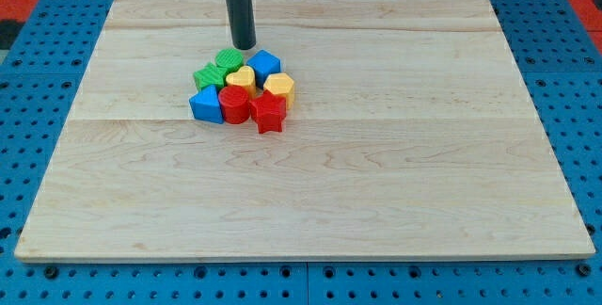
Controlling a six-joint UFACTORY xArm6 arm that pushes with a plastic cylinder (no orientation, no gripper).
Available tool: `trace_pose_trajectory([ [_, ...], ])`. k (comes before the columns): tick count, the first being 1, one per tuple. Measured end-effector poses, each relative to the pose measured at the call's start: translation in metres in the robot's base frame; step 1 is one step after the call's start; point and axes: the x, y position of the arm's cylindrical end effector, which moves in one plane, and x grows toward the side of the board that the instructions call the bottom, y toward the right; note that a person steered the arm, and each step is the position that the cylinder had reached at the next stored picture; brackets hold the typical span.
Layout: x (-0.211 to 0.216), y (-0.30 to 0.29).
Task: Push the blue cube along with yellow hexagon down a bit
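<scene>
The blue cube (265,64) sits at the upper right of a tight cluster of blocks, with the yellow hexagon (279,87) touching it just below and to the right. My tip (245,46) rests on the board just above the cluster, a little up and left of the blue cube, next to the green round block (229,59). A yellow heart-like block (241,79) lies between the cube and the rest of the cluster.
The cluster also holds a green star (207,76), a second blue block (205,105), a red cylinder (235,104) and a red star (269,112). The wooden board (395,154) lies on a blue pegboard surround.
</scene>
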Motion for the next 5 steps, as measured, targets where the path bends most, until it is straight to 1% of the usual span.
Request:
trace_pose_trajectory([
  [1, 0.012, 0.009],
  [2, 0.017, 0.005],
  [4, 0.047, 0.04],
  [5, 0.053, 0.067],
])
